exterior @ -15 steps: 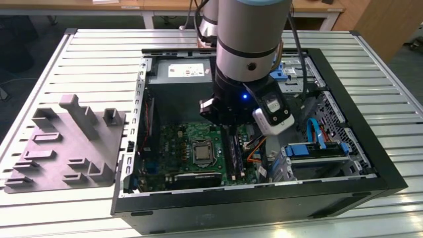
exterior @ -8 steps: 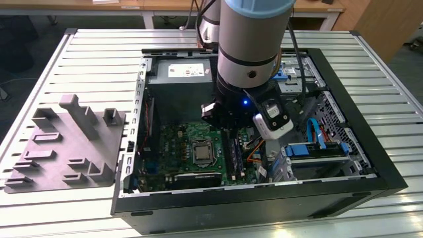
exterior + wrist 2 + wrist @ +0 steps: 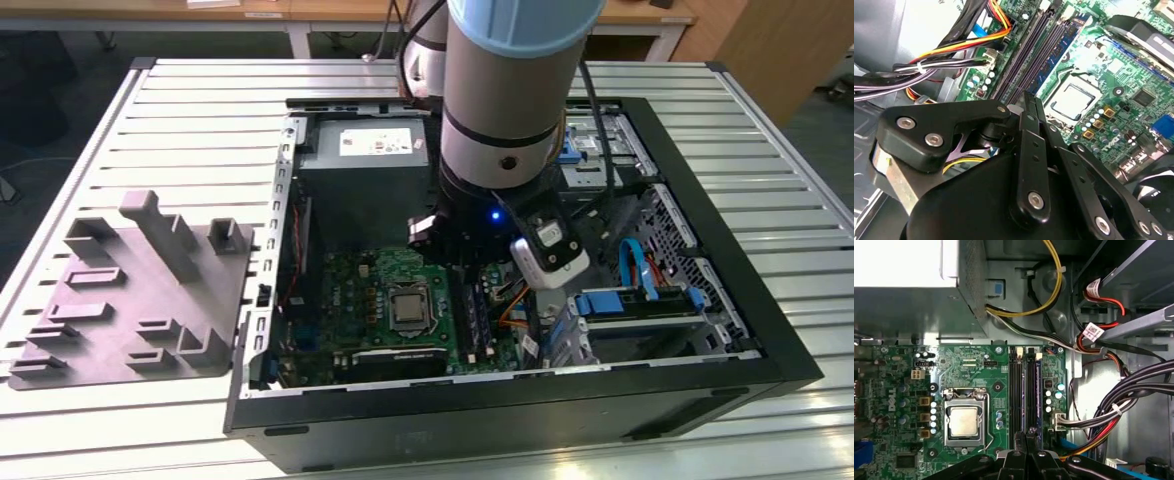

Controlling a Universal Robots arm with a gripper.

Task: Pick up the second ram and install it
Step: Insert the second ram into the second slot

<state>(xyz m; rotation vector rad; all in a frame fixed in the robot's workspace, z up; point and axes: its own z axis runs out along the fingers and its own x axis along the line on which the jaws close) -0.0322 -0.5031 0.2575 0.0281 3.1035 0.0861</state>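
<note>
The black gripper has its fingers pinched together over the green motherboard. The slim dark second ram looks seated on it, 3 o'clock from the silver CPU socket in the exterior view.

A slatted metal desk carries an open black computer case and, just beside it on the exterior view's left, a grey plastic holder.
</note>
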